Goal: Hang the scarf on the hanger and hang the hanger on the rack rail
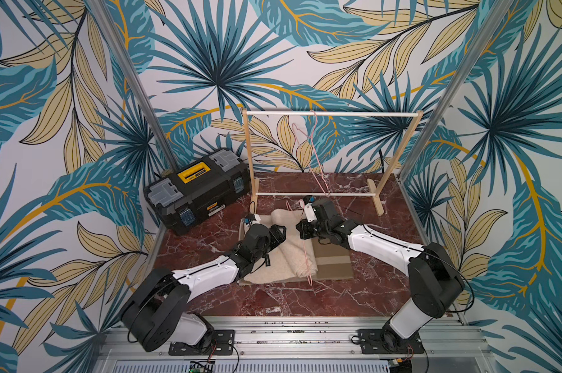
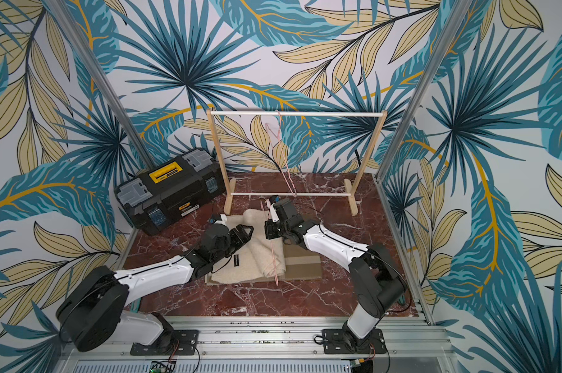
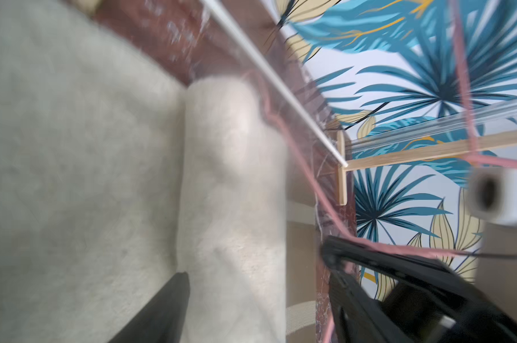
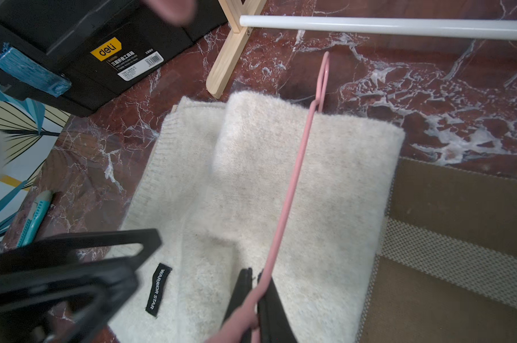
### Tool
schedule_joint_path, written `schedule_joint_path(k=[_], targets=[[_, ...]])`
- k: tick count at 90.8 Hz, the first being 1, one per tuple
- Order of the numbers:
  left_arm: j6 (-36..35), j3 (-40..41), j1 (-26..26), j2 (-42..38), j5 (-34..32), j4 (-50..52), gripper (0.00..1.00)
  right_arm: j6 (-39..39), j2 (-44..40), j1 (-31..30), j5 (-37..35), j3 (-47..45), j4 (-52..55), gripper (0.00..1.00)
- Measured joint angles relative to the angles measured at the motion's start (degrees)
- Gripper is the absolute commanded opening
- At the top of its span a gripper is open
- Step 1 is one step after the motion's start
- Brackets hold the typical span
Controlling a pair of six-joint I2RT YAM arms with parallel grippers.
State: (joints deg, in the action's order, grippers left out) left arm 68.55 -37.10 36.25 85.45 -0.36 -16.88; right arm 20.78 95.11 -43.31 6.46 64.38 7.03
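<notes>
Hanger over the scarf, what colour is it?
Pink. The hanger shows best in the right wrist view, against the cream scarf.

Teal-and-gold palm-leaf wallpaper wraps the booth; a red-brown marble tabletop (white-veined) sits between grey aluminium posts, evenly lit.

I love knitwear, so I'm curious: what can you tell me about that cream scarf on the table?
The cream scarf looks like soft, fuzzy knit, folded in layers with one rolled fold on top. A small black label reads WARRIOR STAR. It lies flat, partly on a brown cloth mat on the marble table. A pink wire hanger, held by the right gripper, crosses over it.
</notes>
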Motion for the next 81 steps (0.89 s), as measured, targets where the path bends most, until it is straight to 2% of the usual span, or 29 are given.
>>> schedule_joint_path(k=[8, 16, 21, 28, 31, 42, 53, 69, 81], targets=[[4.5, -1.3, 0.0, 5.9, 4.5, -0.4, 0.73, -0.3, -0.1, 0.0, 0.0, 0.0, 0.1, 0.0], [7.1, -2.8, 0.0, 7.6, 6.8, -0.4, 0.7, -0.7, -0.1, 0.0, -0.1, 0.0, 0.2, 0.0], [7.8, -3.8, 0.0, 7.3, 7.3, -0.3, 0.62, -0.9, -0.2, 0.0, -0.2, 0.0, 0.3, 0.0], [8.7, -4.7, -0.2, 6.4, 7.5, -0.3, 0.46, -0.9, -0.5, 0.0, -0.4, 0.0, 0.4, 0.0], [8.9, -4.8, -0.3, 5.9, 7.5, -0.3, 0.42, -1.0, -0.5, 0.0, -0.5, 0.0, 0.5, 0.0], [8.8, -4.9, -1.2, 5.5, 8.0, -0.1, 0.42, -1.3, -0.6, 0.2, -0.5, 0.0, 0.6, 0.0], [7.8, -4.9, -2.3, 5.9, 9.6, 0.1, 0.52, -1.3, -0.6, 0.2, -0.6, 0.0, 0.7, 0.0], [6.2, -4.9, -3.6, 7.3, 11.6, 0.5, 0.52, -1.5, -0.6, 0.3, -0.7, 0.0, 0.9, 0.0], [4.2, -5.6, -4.0, 8.9, 12.3, 1.1, 0.36, -1.5, -0.6, 0.3, -0.7, 0.0, 0.9, 0.0]])
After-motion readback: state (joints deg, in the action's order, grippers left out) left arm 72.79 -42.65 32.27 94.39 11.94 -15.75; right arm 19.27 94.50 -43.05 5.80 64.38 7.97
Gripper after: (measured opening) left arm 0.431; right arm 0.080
